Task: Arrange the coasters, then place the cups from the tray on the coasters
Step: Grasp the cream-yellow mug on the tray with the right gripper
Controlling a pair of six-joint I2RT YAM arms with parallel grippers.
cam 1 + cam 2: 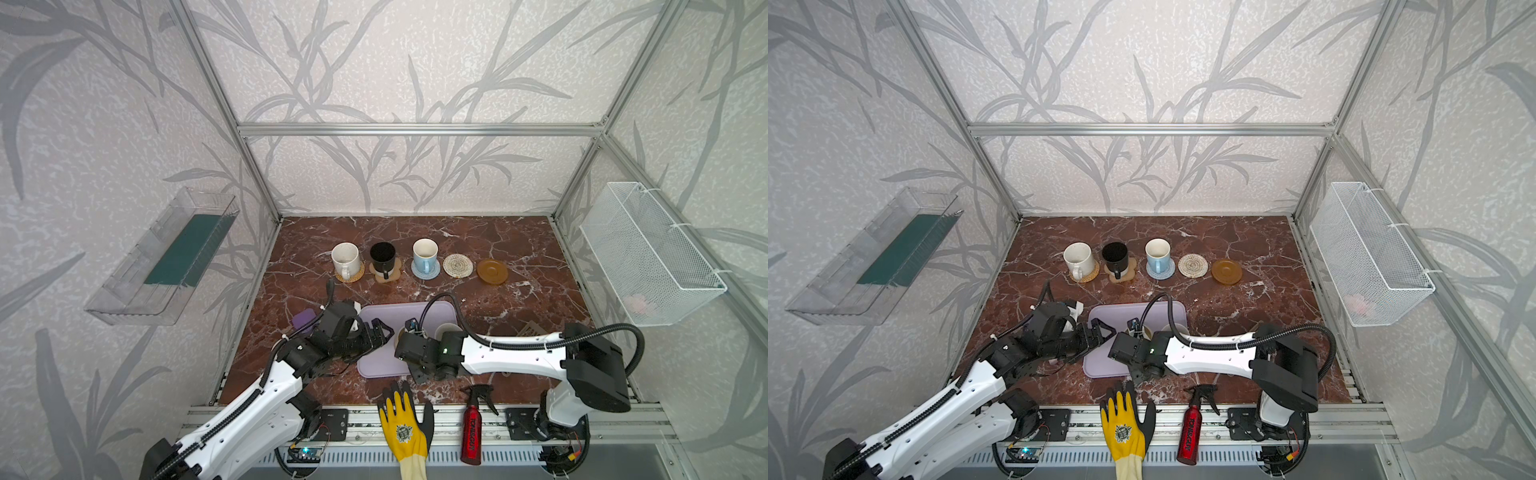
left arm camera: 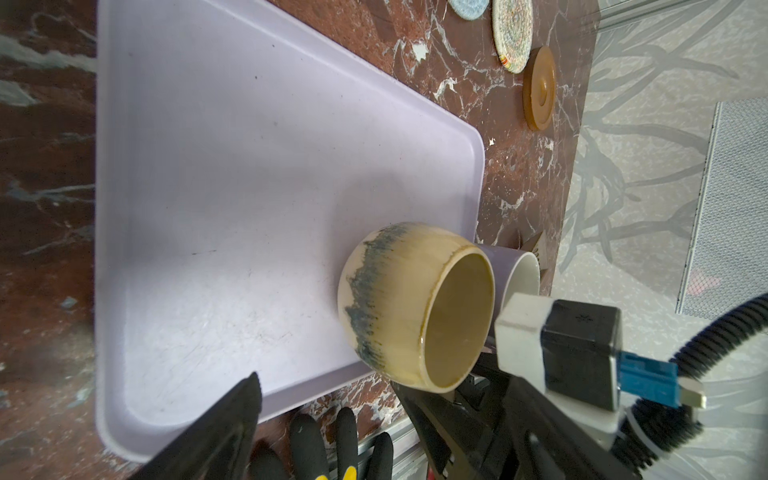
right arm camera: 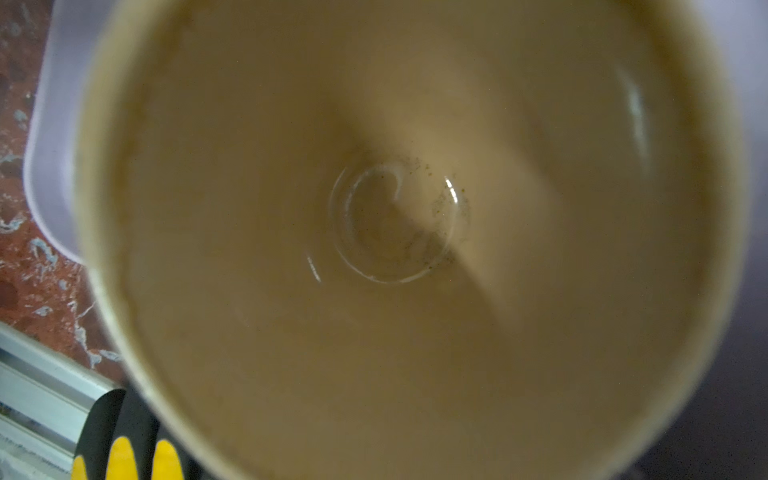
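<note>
At the back, white [image 1: 345, 258], black [image 1: 382, 255] and light blue [image 1: 425, 254] cups stand on coasters. The cream spiral coaster [image 1: 458, 266] and amber coaster [image 1: 492, 271] are bare. On the lavender tray [image 1: 390, 316] stand the beige-yellow cup [image 2: 399, 299] and the lavender-grey cup [image 2: 519, 270]. My right gripper [image 1: 411, 353] hangs over the beige-yellow cup, whose inside [image 3: 395, 228] fills the right wrist view; its fingers are hidden. My left gripper [image 1: 384, 336] is open just left of that cup, holding nothing.
A yellow glove [image 1: 403, 428] and a red spray bottle [image 1: 471, 432] lie at the front edge. A purple object [image 1: 303, 320] sits left of the tray. A wire basket [image 1: 648, 253] hangs on the right wall, a clear bin [image 1: 162, 257] on the left.
</note>
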